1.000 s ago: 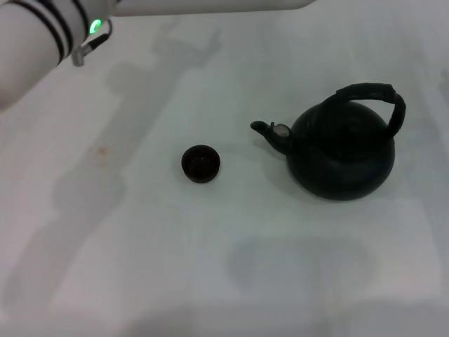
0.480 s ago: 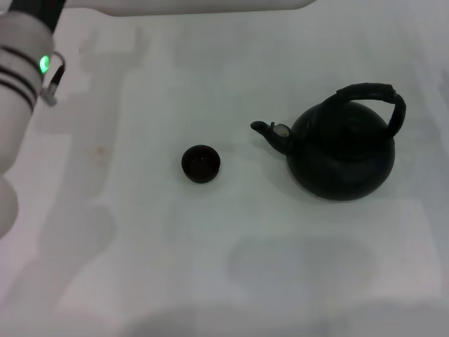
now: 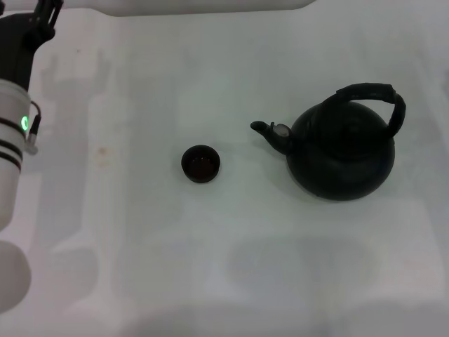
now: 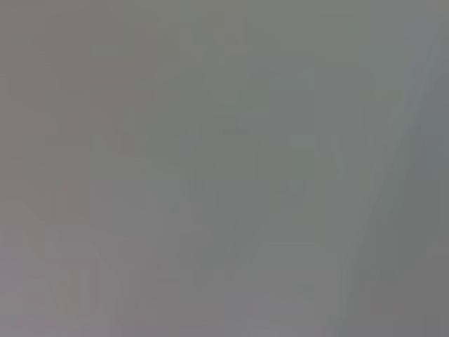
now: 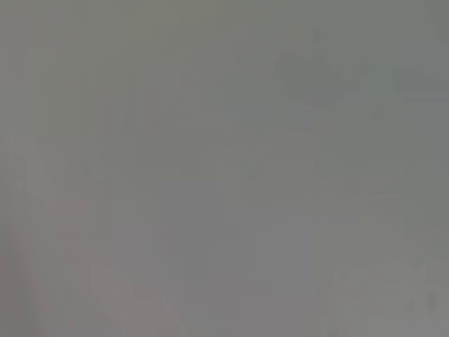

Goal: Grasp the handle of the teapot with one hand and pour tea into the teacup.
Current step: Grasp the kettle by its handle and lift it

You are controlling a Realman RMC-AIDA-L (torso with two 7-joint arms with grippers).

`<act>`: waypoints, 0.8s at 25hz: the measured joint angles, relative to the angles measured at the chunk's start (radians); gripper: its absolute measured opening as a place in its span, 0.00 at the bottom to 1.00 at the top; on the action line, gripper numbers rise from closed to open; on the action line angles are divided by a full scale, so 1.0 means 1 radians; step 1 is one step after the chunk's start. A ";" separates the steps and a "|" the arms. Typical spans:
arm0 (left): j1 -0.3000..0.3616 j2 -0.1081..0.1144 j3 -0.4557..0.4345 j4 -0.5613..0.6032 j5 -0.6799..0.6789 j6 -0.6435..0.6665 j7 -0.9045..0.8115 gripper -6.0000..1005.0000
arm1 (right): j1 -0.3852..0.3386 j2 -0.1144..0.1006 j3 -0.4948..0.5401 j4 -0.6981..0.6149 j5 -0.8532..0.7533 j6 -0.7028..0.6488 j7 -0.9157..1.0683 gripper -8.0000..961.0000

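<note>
In the head view the round matte black teapot stands upright on the white table at the right, its short spout pointing left toward the teacup. Its thick black arched handle stands over the top, free of any grip. The small black teacup sits left of the spout, a short gap away. My left arm rises along the left edge, and its black gripper is at the top left corner, far from both objects. My right gripper is out of view. Both wrist views show only plain grey.
The white table carries soft shadows of the arm on its left side. A faint brownish stain lies left of the teacup. A white bar runs along the top edge.
My left arm has swung from the top left corner down and back along the left edge, now standing more upright. The teapot and teacup have not moved.
</note>
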 joint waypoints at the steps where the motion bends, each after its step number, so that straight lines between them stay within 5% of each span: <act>1: 0.001 -0.001 0.002 -0.008 -0.003 -0.006 -0.001 0.88 | -0.003 -0.002 -0.004 0.003 -0.005 -0.010 0.022 0.88; 13: -0.007 -0.002 0.025 -0.068 -0.006 -0.012 -0.005 0.88 | -0.154 0.000 -0.187 0.075 -0.076 -0.331 0.206 0.85; 20: -0.007 -0.002 0.025 -0.072 -0.006 -0.015 -0.006 0.88 | -0.157 0.003 -0.219 0.129 -0.256 -0.375 0.198 0.83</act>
